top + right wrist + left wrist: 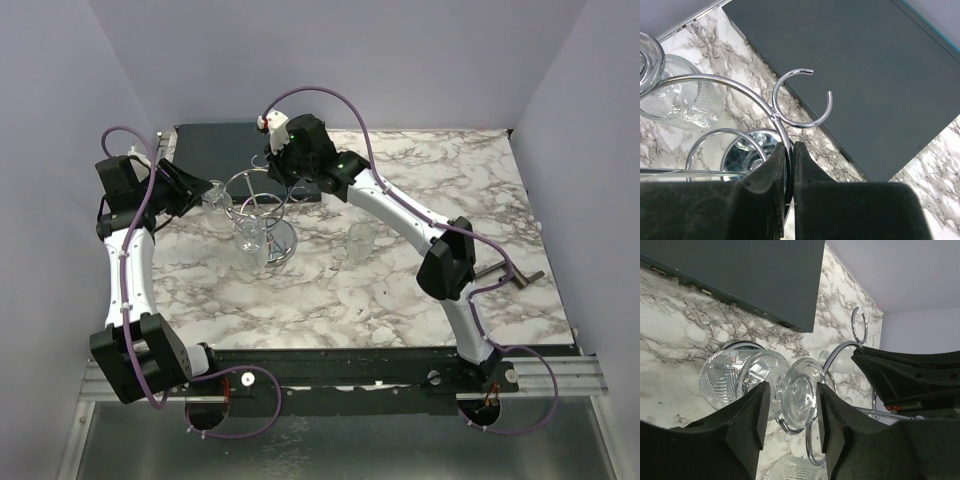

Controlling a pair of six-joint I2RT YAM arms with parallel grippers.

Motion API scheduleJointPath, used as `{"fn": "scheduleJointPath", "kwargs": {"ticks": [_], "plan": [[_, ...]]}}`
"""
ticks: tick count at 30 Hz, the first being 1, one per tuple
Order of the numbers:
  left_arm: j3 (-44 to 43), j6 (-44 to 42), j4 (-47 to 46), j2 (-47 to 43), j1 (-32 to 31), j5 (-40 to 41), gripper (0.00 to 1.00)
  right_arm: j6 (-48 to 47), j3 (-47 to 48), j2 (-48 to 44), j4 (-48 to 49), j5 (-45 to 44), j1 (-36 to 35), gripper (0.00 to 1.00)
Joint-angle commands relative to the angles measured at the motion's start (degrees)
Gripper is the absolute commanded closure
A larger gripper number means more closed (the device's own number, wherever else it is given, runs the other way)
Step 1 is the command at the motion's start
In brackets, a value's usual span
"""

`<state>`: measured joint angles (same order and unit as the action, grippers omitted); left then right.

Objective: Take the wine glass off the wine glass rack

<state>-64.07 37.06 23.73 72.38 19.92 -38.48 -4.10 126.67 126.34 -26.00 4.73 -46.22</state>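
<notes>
**Reaching for the Hanging Glass**

From above, the wine glass (pixel 216 203) hung on the left side of the wine glass rack (pixel 262 205). The left gripper (pixel 207 193) was right at it.

In the left wrist view, its fingers (pixel 752 415) stood half open on each side of the glass's round foot. I could not tell if they squeezed it.

In the right wrist view, the right gripper (pixel 788 155) was pinched tight on a rack wire.

This looked like the grabbing step. Next would come a firm pinch, then sliding the glass out of its loop.
</notes>
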Motion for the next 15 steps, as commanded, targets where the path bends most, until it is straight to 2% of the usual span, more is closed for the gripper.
{"fn": "scheduleJointPath", "kwargs": {"ticks": [1, 7, 15], "plan": [[-1.24, -1.16, 0.45, 0.55, 0.47, -2.54, 0.54, -0.11, -2.22, 3.12, -0.01, -2.35, 0.07, 1.00], [-0.31, -1.20, 0.02, 0.66, 0.47, -3.80, 0.62, -0.32, -1.81, 3.29, -0.52, -2.62, 0.03, 0.99], [0.52, -0.67, 0.00, -0.82, 1.16, -3.35, 0.78, -0.56, -1.23, 3.65, -1.15, -2.95, 0.07, 1.00]]}}
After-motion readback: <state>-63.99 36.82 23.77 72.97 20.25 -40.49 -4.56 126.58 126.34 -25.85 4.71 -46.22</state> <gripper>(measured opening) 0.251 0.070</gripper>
